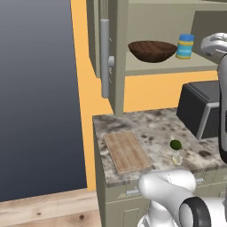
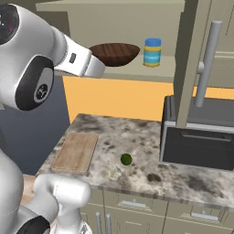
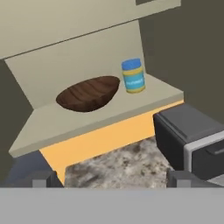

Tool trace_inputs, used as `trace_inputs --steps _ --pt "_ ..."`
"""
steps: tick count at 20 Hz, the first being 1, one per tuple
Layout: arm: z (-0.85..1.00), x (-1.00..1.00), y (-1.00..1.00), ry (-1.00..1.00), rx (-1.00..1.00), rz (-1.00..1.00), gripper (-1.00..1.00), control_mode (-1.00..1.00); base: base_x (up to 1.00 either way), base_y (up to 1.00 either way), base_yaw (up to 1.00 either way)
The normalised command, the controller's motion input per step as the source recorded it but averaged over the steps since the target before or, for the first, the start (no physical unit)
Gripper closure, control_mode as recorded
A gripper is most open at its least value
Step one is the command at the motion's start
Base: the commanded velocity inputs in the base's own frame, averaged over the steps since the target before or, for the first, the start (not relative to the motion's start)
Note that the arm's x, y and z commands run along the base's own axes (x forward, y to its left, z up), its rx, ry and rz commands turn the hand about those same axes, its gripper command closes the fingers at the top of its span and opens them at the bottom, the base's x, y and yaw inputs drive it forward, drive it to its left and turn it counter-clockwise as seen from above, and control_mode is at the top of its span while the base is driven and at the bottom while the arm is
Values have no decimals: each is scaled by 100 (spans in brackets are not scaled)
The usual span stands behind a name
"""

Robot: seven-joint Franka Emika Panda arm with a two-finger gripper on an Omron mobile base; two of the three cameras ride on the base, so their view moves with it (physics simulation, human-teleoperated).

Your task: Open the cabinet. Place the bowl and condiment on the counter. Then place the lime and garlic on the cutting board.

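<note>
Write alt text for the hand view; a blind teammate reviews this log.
A dark wooden bowl and a blue condiment sit side by side, apart, on the open cabinet shelf. Below lie the speckled counter and a black appliance.

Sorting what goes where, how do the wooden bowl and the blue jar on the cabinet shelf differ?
The dark brown wooden bowl is wide, shallow and open; the blue condiment jar with the yellow band is narrow, upright and capped. The bowl is far broader, the jar stands taller. Both sit side by side on the open cabinet's shelf.
</note>
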Motion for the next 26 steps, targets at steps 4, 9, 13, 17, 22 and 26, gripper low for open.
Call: trace_inputs --steps 4,9,13,17,22,26 --pt "0 -17 24 30 5 0 -100 -100 0 0 0" --pt "-17 0 4 16 0 0 -100 -100 0 0 0" --pt "-59 -1 -7 18 9 2 -100 -100 0 0 0" --pt "-59 0 0 4 17 0 -100 -100 0 0 0" --pt "-2 2 0 -9 18 0 -100 -100 0 0 0" --pt "-19 47 0 -23 14 0 -100 -100 0 0 0"
